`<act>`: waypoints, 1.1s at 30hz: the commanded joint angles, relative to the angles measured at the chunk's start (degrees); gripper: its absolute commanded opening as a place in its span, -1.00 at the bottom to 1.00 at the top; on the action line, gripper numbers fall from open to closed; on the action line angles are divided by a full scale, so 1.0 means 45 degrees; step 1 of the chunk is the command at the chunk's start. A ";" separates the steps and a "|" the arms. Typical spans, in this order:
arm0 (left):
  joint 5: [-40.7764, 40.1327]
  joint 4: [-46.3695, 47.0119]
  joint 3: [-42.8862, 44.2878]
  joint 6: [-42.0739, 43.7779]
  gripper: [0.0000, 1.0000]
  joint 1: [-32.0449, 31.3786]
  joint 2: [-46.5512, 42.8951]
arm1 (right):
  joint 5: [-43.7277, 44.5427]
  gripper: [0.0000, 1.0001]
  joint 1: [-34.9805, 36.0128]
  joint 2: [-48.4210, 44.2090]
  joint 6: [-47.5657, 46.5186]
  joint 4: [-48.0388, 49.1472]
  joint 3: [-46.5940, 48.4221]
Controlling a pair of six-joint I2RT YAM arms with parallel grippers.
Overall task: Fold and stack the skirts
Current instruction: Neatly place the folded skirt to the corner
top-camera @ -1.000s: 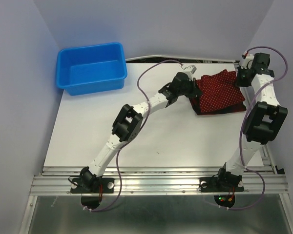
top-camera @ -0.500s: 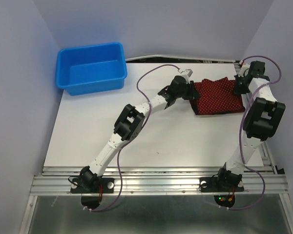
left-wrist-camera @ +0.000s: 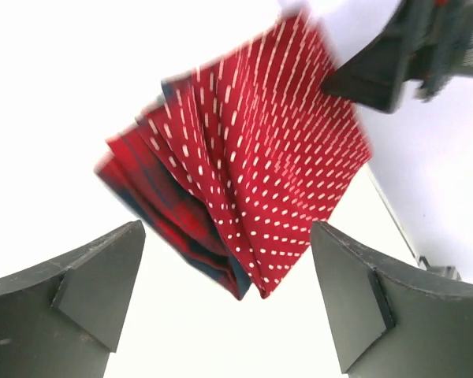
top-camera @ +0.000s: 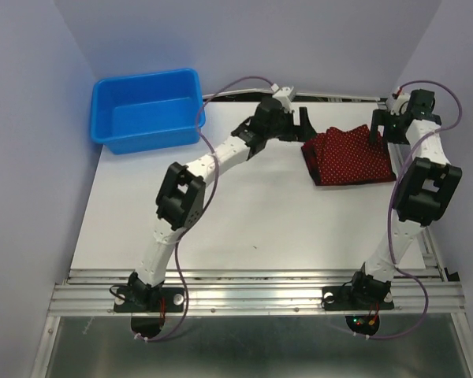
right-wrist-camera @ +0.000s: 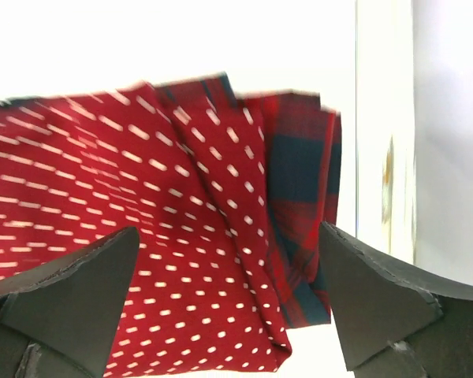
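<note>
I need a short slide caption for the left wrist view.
Polka-dot skirt stacked on the plaid skirt on the white table, seen between the open fingers.

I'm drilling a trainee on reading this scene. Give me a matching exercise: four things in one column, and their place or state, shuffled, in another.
1. polka-dot skirt
2. tartan skirt
3. blue bin
4. left gripper

A. far left corner of the table
B. open, holding nothing
C. lying on top of the other skirt
D. underneath, only edges showing

Pairs: 1-C, 2-D, 3-A, 4-B
</note>
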 commanded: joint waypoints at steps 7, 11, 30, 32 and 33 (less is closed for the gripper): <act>-0.0118 -0.2509 -0.3380 0.3343 0.97 0.2647 -0.7302 | -0.3295 1.00 -0.0100 -0.2606 0.0122 -0.2006 0.3237; -0.1076 -0.6414 -0.1721 0.6446 0.97 0.3642 -0.8299 | -0.4797 1.00 -0.0100 -0.3717 0.0237 -0.3312 0.2616; -0.1877 -0.6559 -1.3319 0.9422 0.97 0.4934 -1.5508 | -0.4548 1.00 0.5057 -1.0692 0.1058 0.0648 -1.1193; -0.1936 -0.6500 -1.3672 0.9403 0.97 0.4954 -1.5684 | -0.4314 1.00 0.5057 -1.1044 0.1137 0.0823 -1.1683; -0.1820 -0.6442 -1.3750 0.9383 0.97 0.4973 -1.5762 | -0.4236 1.00 0.5057 -1.1104 0.1194 0.0786 -1.1607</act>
